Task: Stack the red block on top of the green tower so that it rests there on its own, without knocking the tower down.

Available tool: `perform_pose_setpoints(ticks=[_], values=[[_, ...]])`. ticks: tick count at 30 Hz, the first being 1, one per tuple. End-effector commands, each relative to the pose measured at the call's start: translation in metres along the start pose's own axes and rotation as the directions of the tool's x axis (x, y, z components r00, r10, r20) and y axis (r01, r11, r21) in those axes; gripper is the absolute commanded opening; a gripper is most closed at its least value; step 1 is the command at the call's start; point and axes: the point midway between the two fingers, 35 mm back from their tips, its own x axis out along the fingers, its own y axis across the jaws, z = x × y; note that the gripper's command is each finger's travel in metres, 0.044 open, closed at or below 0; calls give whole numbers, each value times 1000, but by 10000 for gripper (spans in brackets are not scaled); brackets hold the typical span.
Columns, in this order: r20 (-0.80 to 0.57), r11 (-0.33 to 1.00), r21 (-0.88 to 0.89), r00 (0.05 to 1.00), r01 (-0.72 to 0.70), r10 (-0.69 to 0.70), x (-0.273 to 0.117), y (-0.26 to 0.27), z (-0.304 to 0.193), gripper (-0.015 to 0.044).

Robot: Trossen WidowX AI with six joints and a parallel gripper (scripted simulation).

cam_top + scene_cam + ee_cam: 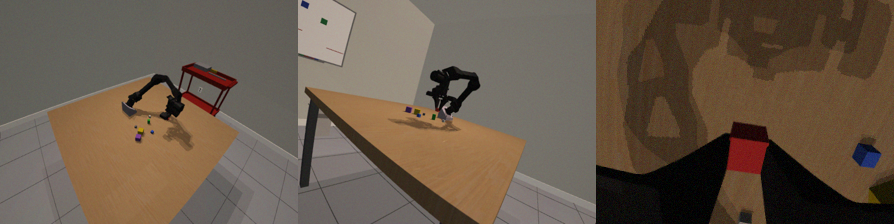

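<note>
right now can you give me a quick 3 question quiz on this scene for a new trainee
1. True or false: the gripper is shut on the red block.
2. Which stands nearer the purple block: A) the yellow block, B) the green tower?
3. Fill in: in the exterior view the red block is ____ the table, not resting on it.

Key
1. True; both fingers press its sides.
2. A; they sit almost touching.
3. Above; it hangs lifted in the grip.
</note>
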Motion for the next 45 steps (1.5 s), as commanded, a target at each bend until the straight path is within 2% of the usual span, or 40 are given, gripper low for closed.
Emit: perform_pose_setpoints(ticks=[1,7,16,45], values=[[-2,1000,-5,1000,6,-6,-18,-1,0,0],[-3,1000,-4,1000,7,-7,-40,-1,0,0],[-3,1000,-4,1000,8,-8,-42,-2,-2,0],[-8,1000,2,1000,17,-17,-45,-78,-109,0]])
